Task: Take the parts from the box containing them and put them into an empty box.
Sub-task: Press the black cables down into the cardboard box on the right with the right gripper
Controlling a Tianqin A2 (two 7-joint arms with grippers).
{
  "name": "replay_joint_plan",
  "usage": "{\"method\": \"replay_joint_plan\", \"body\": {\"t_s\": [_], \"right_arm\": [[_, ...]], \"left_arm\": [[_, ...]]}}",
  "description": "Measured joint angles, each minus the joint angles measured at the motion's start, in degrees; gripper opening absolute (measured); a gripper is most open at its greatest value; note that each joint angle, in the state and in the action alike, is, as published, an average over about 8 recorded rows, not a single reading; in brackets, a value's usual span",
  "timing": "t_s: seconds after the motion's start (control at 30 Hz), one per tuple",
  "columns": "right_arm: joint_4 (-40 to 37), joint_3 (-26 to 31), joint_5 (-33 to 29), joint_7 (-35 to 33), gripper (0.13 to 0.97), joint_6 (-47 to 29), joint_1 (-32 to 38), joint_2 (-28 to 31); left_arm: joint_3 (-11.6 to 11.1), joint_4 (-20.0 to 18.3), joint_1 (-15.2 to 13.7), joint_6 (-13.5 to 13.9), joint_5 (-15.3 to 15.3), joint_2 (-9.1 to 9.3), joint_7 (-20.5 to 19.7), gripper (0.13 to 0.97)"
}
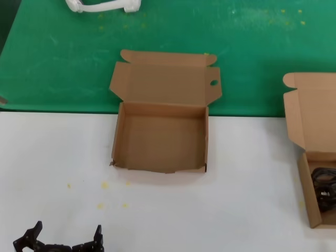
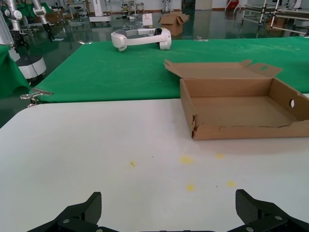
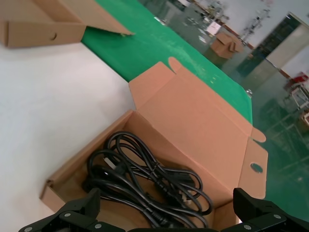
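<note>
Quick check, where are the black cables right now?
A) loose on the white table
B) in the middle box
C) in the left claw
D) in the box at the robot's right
D: the cables lie coiled inside the right box, under the open right claw; the middle box holds nothing, and the left claw is open and holds nothing.

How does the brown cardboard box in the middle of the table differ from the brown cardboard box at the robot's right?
The middle brown cardboard box holds nothing; the right brown cardboard box holds coiled black cables. The middle box's front wall is ragged and low; the right box's near wall looks even. Both stand open with lids raised.
</note>
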State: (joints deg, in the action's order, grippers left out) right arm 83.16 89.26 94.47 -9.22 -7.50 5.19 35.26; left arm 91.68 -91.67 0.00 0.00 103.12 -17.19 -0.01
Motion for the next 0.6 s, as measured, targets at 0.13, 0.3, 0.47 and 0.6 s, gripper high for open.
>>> {"method": "replay_joint_plan", "body": {"t_s": [0.13,0.3,0.47,0.6], "right_arm": [[-1.46,1.47,-1.79,-0.22,0.966,-1.23,1.92,2.16],[-3.27,3.23,-5.03,0.30,0.966,-2.97,4.40,4.50],[-4.98,4.86,-9.72,1.62,0.966,-4.91,7.03,6.31],[-6.16,5.86,-13.59,2.75,0.966,-6.67,9.49,7.31]], "left_arm": [[0.00,0.00,0.00,0.00,0.00,0.00,0.00,0.966],[0.00,0.00,0.00,0.00,0.00,0.00,0.00,0.966],[0.00,0.00,0.00,0.00,0.00,0.00,0.00,0.966],[0.00,0.00,0.00,0.00,0.00,0.00,0.00,0.966]]}}
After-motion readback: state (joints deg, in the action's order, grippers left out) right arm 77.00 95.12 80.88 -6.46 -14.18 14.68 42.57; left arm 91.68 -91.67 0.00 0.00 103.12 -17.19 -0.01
